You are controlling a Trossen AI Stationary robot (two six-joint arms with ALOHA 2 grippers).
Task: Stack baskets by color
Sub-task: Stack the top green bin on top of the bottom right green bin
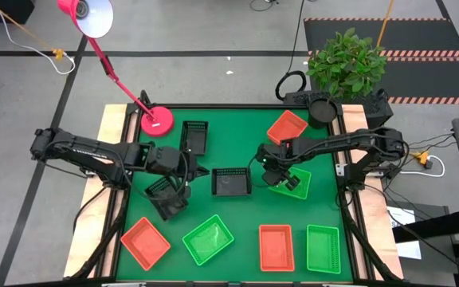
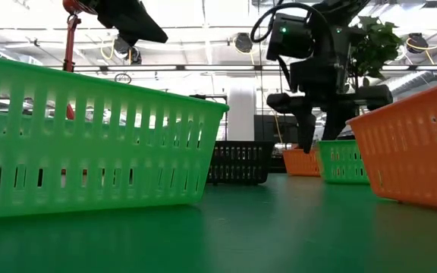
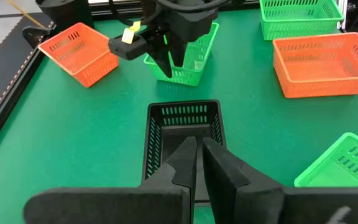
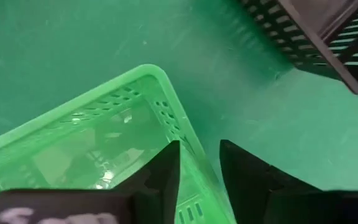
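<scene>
My right gripper (image 4: 199,144) points steeply down over a green basket (image 1: 291,183) right of the table's middle. It is open; one finger stands inside the basket's short wall (image 4: 188,146) near a corner and the other outside it. My left gripper (image 3: 197,152) is shut with nothing in it and hovers left of a black basket (image 1: 231,182) at the table's middle. Another black basket (image 1: 195,137) lies farther back, and a third (image 1: 166,199) near the left arm. Red baskets (image 1: 287,126) (image 1: 144,242) (image 1: 276,245) and green baskets (image 1: 208,239) (image 1: 323,249) rest on the mat.
A pink lamp base (image 1: 156,121) stands at the far left of the green mat, its arm reaching back over the table's edge. A potted plant (image 1: 345,60) stands behind the far right corner. Bare mat shows between the middle black basket and the front row.
</scene>
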